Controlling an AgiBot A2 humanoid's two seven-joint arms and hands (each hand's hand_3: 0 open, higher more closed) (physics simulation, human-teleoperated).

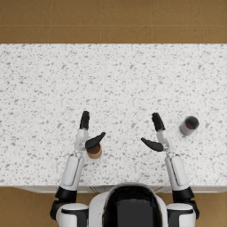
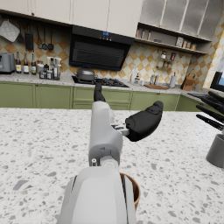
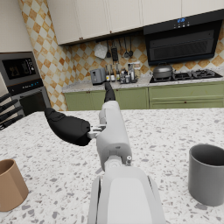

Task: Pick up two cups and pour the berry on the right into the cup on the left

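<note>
A brown cup (image 1: 94,151) stands on the speckled counter near its front edge, partly under my left hand (image 1: 87,133), whose fingers are spread and hold nothing. In the left wrist view the brown cup (image 2: 132,190) peeks out beside the forearm below the left hand (image 2: 131,118). A grey cup (image 1: 189,125) with a red berry (image 1: 190,127) inside stands to the right. My right hand (image 1: 155,133) hovers open to the left of it, apart from it. The right wrist view shows the right hand (image 3: 83,122), the grey cup (image 3: 206,173) and the brown cup (image 3: 10,185).
The white speckled counter (image 1: 113,80) stretches wide behind both cups, its front edge just below the hands. Brown tiled floor lies beyond its far edge. Kitchen cabinets and a stove show in the wrist views' background.
</note>
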